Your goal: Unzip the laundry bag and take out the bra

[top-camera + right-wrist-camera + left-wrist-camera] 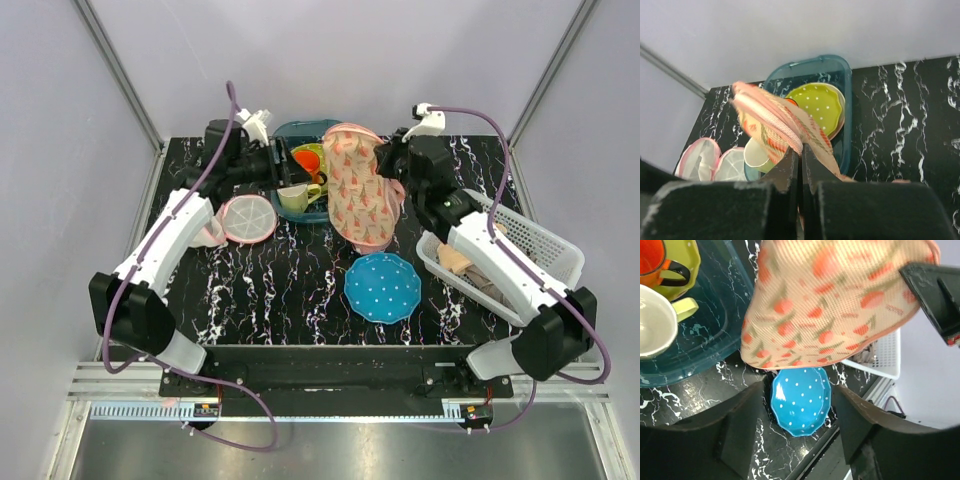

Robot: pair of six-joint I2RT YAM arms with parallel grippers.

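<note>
The laundry bag (358, 185) is a peach pouch with red and green prints and pink edging, hanging lifted over the table's back middle. My right gripper (388, 152) is shut on the bag's pink edge; in the right wrist view the jaws (801, 152) pinch the edging (771, 117). My left gripper (288, 166) is open and empty just left of the bag. In the left wrist view its fingers (799, 396) frame the table below the bag (835, 305). No bra shows.
A teal tray (300, 130) with mugs and a green dotted plate (821, 104) sits behind the bag. A blue dotted plate (383, 287) lies in front. A white mesh pink-rimmed piece (247, 218) lies left. A white basket (540, 240) stands right.
</note>
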